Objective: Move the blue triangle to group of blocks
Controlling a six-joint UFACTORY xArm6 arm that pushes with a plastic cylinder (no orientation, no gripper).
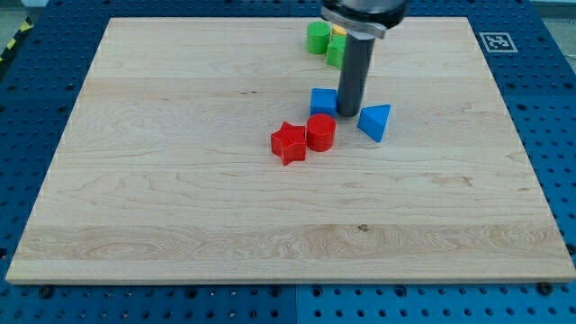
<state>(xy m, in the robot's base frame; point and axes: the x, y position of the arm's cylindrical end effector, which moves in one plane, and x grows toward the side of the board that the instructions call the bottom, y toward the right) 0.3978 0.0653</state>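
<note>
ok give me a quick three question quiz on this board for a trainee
1. True or false: my tip stands between the blue cube and the blue triangle.
2. Which block touches the red star? A) red cylinder B) the blue triangle C) a green block
3. Fill in: the blue triangle lies toward the view's ____ of my tip.

Key: 1 true; 2 A; 3 right.

My tip between blue cube, blue triangle.
</note>
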